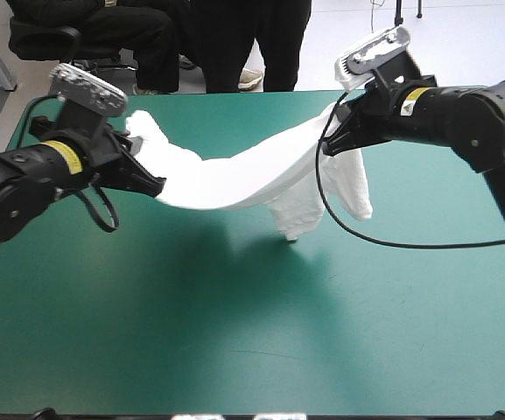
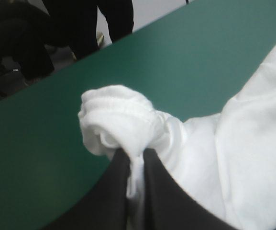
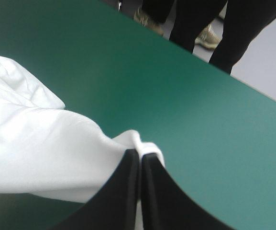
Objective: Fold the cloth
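White fabric strung up in mid-air: the T-shirt (image 1: 234,179) hangs like a hammock over the teal-green worktop (image 1: 234,341), running from nine o'clock across to about one o'clock in the high view. The left jaws are clenched on a bunched, ribbed edge, with a fat wad of it bulging out ahead of the black fingers (image 2: 114,191). The right jaws are pinched tight on a thin edge, just a sliver of white between them. From that right-hand hold a loose flap drops at six o'clock toward the middle of the worktop. I cannot tell whether its tip touches the cover.

As for handling, this looks light, limp stuff with no stiffness at all. The span sags in the middle and has roped itself up rather than spreading. It should drape wherever it is lowered and wrinkle easily. The best holds, I'd judge, are hems, cuffs and shoulder seams, where the cloth is doubled and less likely to slip. The left's wad is secure but untidy, so a clean fold probably calls for laying it flat first.
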